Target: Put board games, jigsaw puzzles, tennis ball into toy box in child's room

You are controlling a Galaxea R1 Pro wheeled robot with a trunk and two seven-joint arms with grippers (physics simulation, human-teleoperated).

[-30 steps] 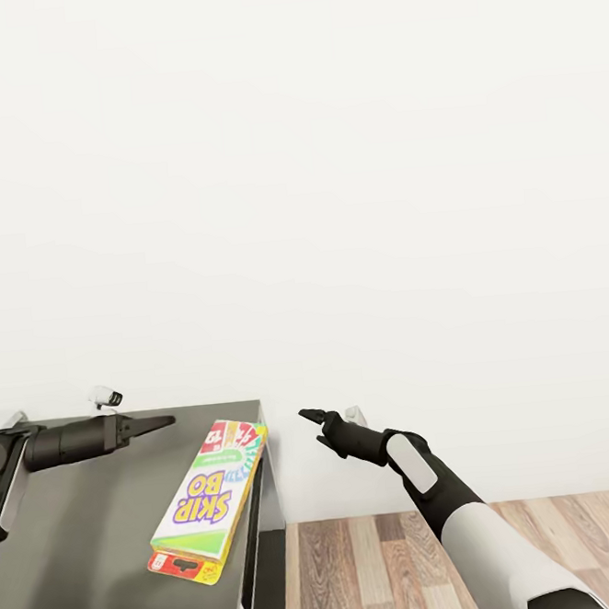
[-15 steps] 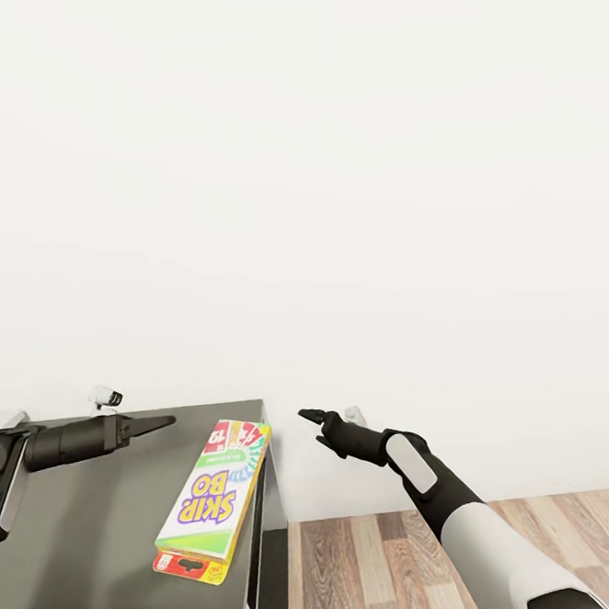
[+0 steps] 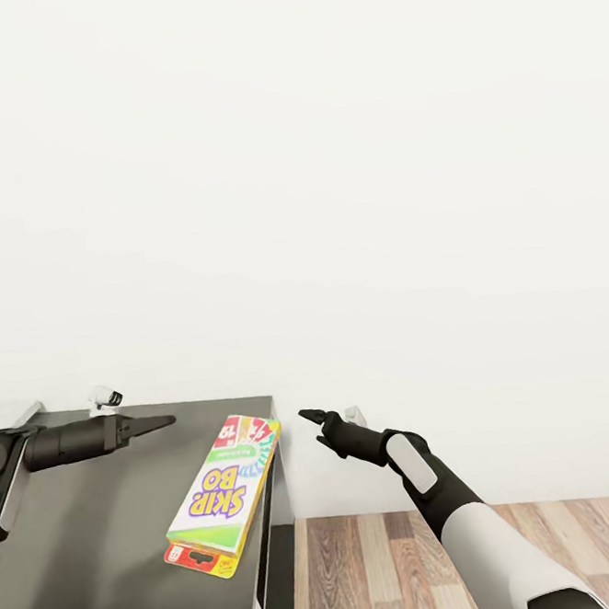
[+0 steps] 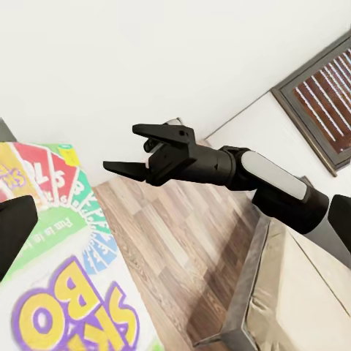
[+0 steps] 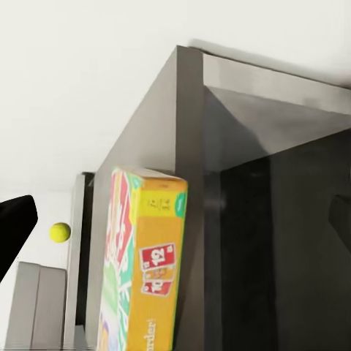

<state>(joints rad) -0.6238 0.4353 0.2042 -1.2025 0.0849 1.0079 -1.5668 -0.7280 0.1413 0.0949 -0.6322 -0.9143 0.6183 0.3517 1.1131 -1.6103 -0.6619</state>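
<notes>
I see little of the task done: the yellow-and-green printed Skip-Bo game box (image 3: 225, 496) lies flat at the dark grey cabinet top's (image 3: 95, 554) edge, no toy box in sight, my left gripper (image 3: 163, 420) spread open empty, my right gripper (image 4: 139, 151) spread empty.

We are holding both arms out forward. Our left claw (image 3: 162, 420) is pointing to the right with its fingers wide apart, holding nothing. Our right claw (image 3: 307, 416) is reaching up-left, fingers slightly apart and empty.
</notes>
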